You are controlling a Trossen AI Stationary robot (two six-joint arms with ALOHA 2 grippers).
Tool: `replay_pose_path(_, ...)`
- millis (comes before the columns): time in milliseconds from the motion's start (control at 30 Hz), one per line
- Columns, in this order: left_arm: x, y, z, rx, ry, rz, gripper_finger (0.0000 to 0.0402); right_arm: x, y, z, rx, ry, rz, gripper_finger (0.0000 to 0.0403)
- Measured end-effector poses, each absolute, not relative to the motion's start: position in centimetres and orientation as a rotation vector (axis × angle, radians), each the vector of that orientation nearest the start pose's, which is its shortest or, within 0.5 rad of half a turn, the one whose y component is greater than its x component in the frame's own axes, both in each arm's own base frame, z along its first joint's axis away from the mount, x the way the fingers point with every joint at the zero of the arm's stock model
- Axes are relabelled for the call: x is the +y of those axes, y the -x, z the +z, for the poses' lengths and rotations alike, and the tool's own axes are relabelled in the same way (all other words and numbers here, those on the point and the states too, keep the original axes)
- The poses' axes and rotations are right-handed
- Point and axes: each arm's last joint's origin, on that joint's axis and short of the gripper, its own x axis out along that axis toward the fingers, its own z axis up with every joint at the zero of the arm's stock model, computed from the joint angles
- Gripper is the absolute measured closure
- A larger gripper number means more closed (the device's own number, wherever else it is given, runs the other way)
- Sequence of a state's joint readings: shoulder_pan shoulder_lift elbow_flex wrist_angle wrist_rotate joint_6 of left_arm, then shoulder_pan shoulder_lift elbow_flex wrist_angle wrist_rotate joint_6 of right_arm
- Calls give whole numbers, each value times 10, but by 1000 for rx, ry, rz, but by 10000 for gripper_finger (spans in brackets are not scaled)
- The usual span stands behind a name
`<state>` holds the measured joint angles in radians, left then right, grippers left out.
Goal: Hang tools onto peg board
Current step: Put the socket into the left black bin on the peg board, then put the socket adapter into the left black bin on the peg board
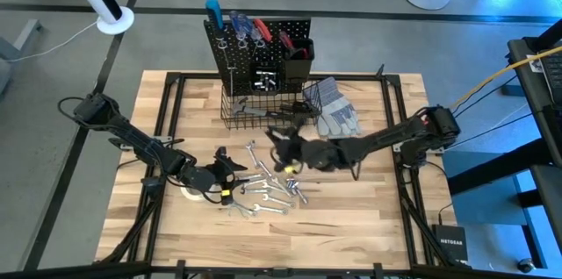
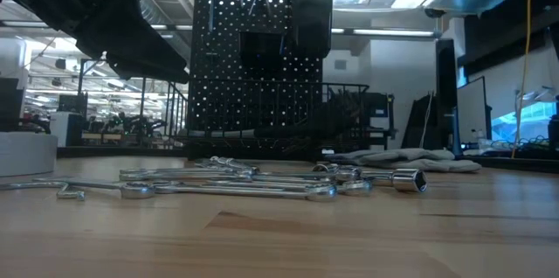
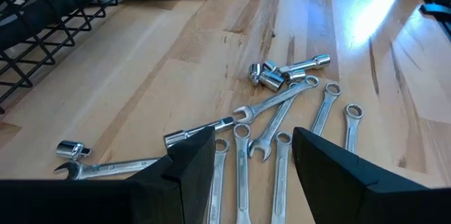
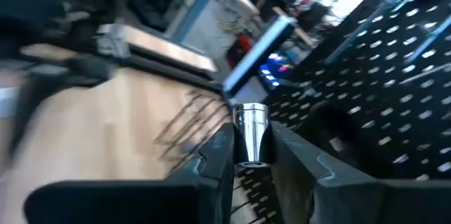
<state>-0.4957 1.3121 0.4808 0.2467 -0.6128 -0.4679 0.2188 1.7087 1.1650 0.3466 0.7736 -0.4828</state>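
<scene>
Right wrist view: right gripper (image 4: 252, 155) clamps a shiny steel socket tool (image 4: 250, 131); black perforated peg board (image 4: 380, 76) at 2 o'clock, axis pointing boardward.

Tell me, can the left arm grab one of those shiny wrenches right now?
Probably yes. The left gripper hangs open just above the wrenches spread on the table, with nothing between them.

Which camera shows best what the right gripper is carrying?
Right wrist view: a silver socket piece sits clamped in the right gripper, beside the peg board. The high and low views show that gripper only as a dark shape; the left wrist view shows nothing of it.
</scene>
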Motion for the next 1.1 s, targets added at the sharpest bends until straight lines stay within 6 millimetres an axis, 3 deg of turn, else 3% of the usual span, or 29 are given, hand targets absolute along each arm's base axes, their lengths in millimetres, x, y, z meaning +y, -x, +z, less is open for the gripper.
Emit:
replay_pose_path(300,-99,-217,168,458,148,226,219,8,-417,308,268,564,-670,321)
replay_pose_path(667,-99,-217,168,458,149,226,219,-53,-416,310,282,480,-751,320)
replay_pose_path(867,-99,-217,168,458,149,226,219,-61,-415,307,286,417,-773,279)
replay_pose_path(1100,-99,-217,168,458,151,226,219,-48,-413,310,306,427,-793,208)
